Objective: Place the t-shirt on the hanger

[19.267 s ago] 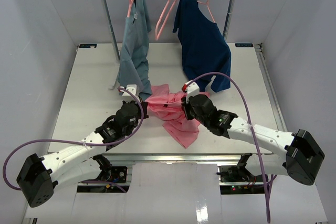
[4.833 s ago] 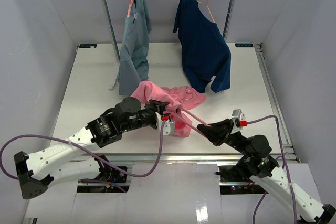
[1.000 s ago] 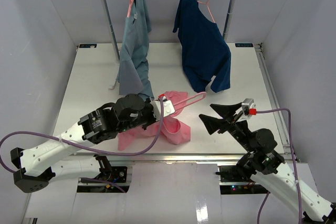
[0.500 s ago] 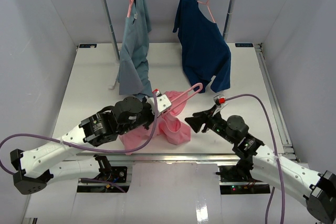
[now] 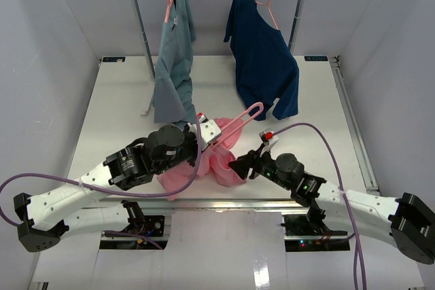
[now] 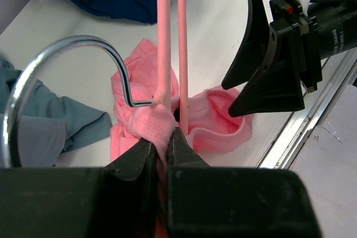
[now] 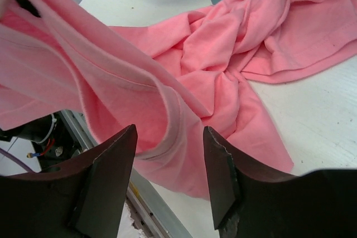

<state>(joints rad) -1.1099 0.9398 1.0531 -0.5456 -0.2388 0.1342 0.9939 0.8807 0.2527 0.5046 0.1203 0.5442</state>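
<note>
On the white surface (image 5: 115, 106), the pink t-shirt (image 5: 224, 169) lies bunched toward 6 o'clock in the top view. The pink hanger (image 5: 238, 119) slants out of it toward 2 o'clock, clamped together with a shirt fold in the left pincer (image 6: 163, 143). The right pincer (image 7: 168, 132) gapes wide at the shirt's 3 o'clock edge.
</note>
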